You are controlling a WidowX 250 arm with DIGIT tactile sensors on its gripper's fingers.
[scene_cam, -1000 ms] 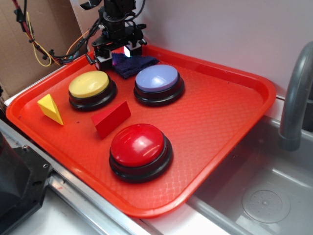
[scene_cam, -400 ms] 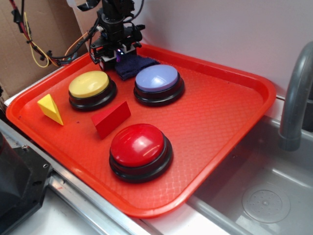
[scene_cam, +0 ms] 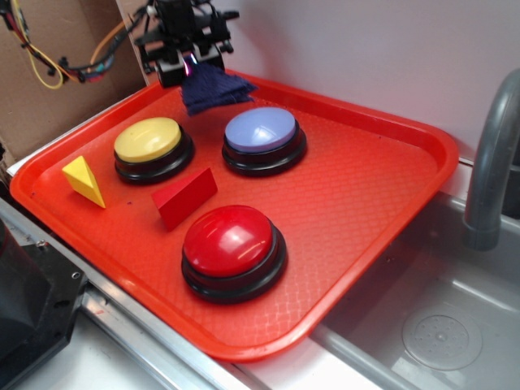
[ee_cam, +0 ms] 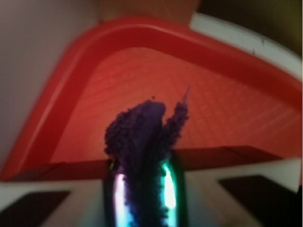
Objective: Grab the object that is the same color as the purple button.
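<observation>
Currently, your hand (scene_cam: 188,67) is pinching the object (scene_cam: 210,88), the dark purple rag, which is hanging at the tray's (scene_cam: 390,203) far left corner, apparently lifted clear. It is looking light, soft and floppy, sagging below the grip; the fuzzy pile should be resisting slip. You are gripping a bunched fold at one edge, per the wrist view (ee_cam: 142,142).

Counting left to right: one yellow wedge (scene_cam: 84,180), one yellow button (scene_cam: 152,149), one red wedge (scene_cam: 184,197), one red button (scene_cam: 233,252), one purple button (scene_cam: 263,140).
</observation>
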